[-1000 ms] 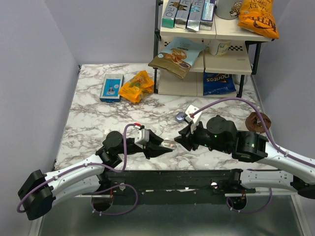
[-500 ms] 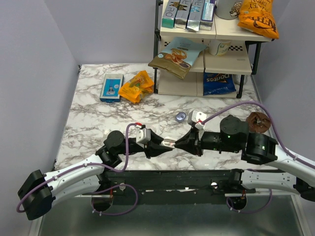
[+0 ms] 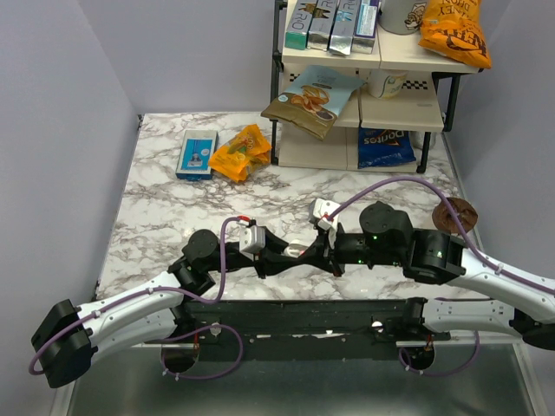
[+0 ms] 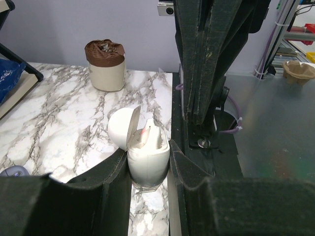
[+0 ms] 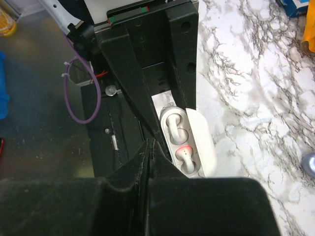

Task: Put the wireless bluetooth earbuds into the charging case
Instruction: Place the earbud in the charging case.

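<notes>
The charging case (image 4: 147, 162) is a white egg-shaped shell with its lid (image 4: 120, 129) hinged open. My left gripper (image 4: 149, 153) is shut on it and holds it upright well above the marble table (image 3: 173, 217). Two white earbuds sit in its wells, the upper earbud (image 5: 174, 125) plain and the lower earbud (image 5: 187, 156) glowing red. My right gripper (image 5: 150, 143) is shut with nothing in it, its tips right beside the case's open top. From above, the case (image 3: 298, 251) shows between the left gripper (image 3: 288, 255) and the right gripper (image 3: 326, 256).
A brown-topped cup (image 3: 454, 214) stands at the right edge of the table. A shelf rack (image 3: 364, 95) with snack bags fills the back right. A blue box (image 3: 197, 153) and an orange bag (image 3: 240, 152) lie at the back left. A small bluish round thing (image 5: 310, 163) lies on the marble.
My right gripper has moved left up to the case and its jaws have come together. The left gripper has kept its grip on the case and hardly moved.
</notes>
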### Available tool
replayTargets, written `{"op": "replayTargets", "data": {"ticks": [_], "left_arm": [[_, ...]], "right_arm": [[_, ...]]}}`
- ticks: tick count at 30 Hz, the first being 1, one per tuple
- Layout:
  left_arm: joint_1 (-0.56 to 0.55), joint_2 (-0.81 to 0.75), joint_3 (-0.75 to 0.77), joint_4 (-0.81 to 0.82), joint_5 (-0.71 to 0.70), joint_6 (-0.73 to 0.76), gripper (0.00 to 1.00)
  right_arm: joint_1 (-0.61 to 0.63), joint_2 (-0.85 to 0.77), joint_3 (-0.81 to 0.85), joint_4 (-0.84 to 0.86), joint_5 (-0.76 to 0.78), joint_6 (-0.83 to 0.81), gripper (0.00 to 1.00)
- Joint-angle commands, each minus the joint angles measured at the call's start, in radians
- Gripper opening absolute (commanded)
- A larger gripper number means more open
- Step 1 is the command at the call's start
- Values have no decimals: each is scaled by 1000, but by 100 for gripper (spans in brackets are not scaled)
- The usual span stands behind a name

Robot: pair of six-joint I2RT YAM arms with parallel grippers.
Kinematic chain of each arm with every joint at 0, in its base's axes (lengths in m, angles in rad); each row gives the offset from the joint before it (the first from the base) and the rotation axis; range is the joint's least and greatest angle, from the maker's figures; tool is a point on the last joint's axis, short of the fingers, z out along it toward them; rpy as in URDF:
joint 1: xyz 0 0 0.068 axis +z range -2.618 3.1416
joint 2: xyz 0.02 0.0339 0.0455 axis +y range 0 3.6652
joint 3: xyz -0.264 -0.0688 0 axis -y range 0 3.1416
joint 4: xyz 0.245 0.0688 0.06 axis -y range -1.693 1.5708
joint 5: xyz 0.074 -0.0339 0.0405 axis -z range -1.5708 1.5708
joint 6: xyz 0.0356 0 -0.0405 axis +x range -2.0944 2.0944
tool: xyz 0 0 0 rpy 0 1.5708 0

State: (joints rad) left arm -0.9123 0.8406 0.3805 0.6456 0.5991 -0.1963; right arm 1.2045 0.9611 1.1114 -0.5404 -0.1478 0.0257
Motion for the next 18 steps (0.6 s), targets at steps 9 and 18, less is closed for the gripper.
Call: {"op": "replayTargets", "data": {"ticks": [9,18], "left_arm": [[-30,-14,18,31,31,28,0],[-62,-28,14,14,16,70,0]], "right_arm": [[4,34,30,-12,86,19,8],[4,42,27,-6,136,43,8]]}}
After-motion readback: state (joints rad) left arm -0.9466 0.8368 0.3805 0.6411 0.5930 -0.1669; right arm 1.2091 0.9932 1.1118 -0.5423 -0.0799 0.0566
